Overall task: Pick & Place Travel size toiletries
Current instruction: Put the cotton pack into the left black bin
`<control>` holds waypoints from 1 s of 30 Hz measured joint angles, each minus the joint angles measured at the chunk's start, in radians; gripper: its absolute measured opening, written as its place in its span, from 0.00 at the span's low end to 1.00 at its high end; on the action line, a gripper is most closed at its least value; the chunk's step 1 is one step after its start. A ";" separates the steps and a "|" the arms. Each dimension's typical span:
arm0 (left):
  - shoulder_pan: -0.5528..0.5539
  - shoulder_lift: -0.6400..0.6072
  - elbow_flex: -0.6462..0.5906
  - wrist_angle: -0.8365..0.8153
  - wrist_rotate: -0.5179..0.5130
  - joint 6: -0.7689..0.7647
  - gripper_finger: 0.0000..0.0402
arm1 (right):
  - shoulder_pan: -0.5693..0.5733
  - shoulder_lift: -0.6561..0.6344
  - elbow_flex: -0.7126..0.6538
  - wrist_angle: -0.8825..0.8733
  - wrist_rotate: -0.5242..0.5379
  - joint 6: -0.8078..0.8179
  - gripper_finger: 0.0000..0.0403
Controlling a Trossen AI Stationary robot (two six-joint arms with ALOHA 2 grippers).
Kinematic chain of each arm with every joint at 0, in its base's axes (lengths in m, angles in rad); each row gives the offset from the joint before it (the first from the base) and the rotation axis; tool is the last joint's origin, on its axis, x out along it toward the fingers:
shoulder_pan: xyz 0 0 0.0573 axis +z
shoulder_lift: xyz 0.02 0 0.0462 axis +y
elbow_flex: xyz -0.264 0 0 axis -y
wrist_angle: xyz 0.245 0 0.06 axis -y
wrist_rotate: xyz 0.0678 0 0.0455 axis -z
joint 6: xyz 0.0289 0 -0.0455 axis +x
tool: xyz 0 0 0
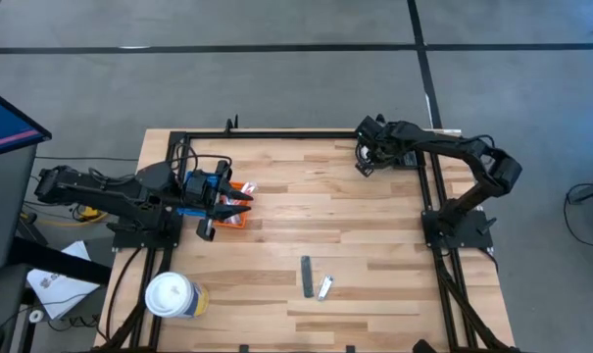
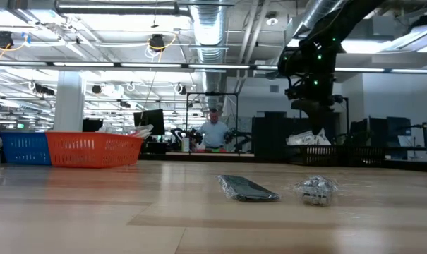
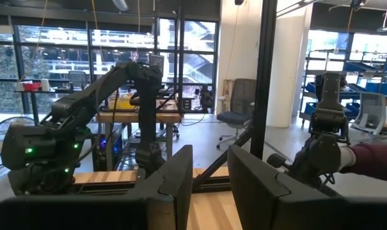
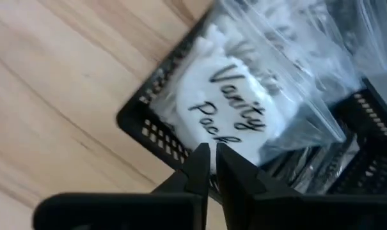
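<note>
A: Where's the right gripper [image 4: 210, 156]?

B: Upper right of the high view, jaws pinched together, empty, above a black mesh basket [image 4: 156, 131] holding a clear "Vanity Pack" packet [image 4: 235, 105].

A: The left gripper [image 3: 209, 182]?

B: Narrowly parted, holding nothing, over the orange ribbed tray [image 1: 239, 218].

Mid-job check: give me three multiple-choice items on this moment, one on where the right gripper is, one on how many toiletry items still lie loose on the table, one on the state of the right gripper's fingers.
1. Where is the right gripper?
A. over the black basket at the far right of the table
B. over the white lidded cup
C. over the orange tray

2. How many items lie loose on the bare wood?
A. none
B. two
C. five

3. The right gripper's fingers are:
A. wide open
B. shut on the dark grey stick
C. shut, empty

Key: 1 A, its wrist view looks down on the basket holding a Vanity Pack packet. 2 B, a dark grey stick and a clear packet. 3 C, the tips meet with nothing between.
</note>
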State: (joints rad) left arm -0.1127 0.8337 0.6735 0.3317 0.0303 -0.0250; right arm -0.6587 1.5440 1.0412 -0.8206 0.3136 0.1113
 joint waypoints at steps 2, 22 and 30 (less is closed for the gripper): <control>0.000 0.000 0.000 0.001 0.000 0.001 0.23 | -0.015 0.000 0.000 -0.008 0.001 0.011 0.03; 0.000 0.005 0.000 0.003 0.000 0.001 0.23 | -0.014 0.257 0.000 0.019 0.054 0.061 0.00; 0.000 0.005 0.000 0.006 0.000 0.002 0.23 | -0.009 0.113 0.000 0.023 0.054 0.052 0.00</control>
State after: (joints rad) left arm -0.1127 0.8391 0.6739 0.3378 0.0303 -0.0235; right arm -0.6674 1.6568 1.0412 -0.7979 0.3672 0.1633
